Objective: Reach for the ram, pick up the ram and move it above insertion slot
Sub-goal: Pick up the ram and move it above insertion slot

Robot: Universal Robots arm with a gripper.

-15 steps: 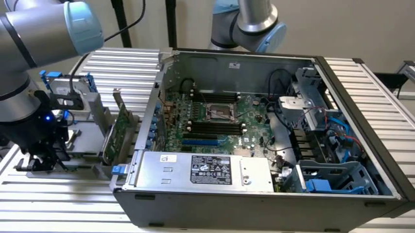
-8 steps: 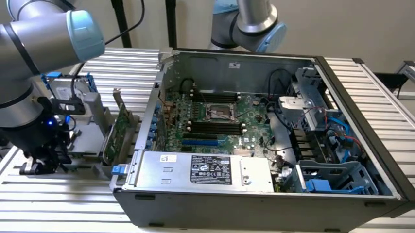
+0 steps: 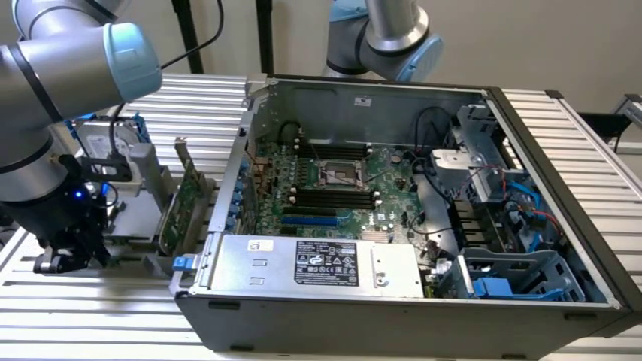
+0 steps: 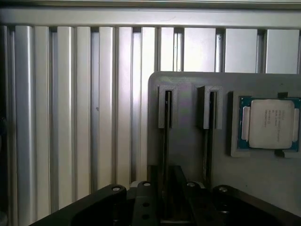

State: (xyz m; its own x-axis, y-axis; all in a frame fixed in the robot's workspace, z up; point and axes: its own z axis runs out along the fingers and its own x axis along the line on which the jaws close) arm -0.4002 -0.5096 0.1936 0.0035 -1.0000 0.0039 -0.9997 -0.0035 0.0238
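Exterior view puts the open computer case (image 3: 401, 316) at the centre of the slatted table (image 3: 101, 316). The case lies on its side so that the motherboard (image 3: 341, 177) faces up. That leaves the insertion slot (image 3: 331, 197), one of the dark rows near the board's middle, reachable from above. The robot arm (image 3: 50, 98) hangs at nine o'clock from the case, wrist turned straight down. Its gripper (image 3: 68, 259) sits low over the table at a grey holder (image 4: 188, 122). A second arm (image 3: 386, 37) stands at twelve o'clock behind the case, well apart from the work.

Wrist view looks straight down on that holder, which keeps thin parts on edge in narrow grooves, probably so they can be taken from above. The ram (image 4: 165, 141) stands edge-on in one groove, a thin dark line running under the gripper (image 4: 165, 207). A similar strip (image 4: 207, 141) sits in the neighbouring groove, and a processor chip (image 4: 272, 123) lies flat in a pocket beside them. The gripper is partly open and closing, not yet clenched on the ram.

At three o'clock from the gripper, the upright expansion card (image 3: 186, 207) and the case's side wall stand between holder and slot, so they look like the obstacles.
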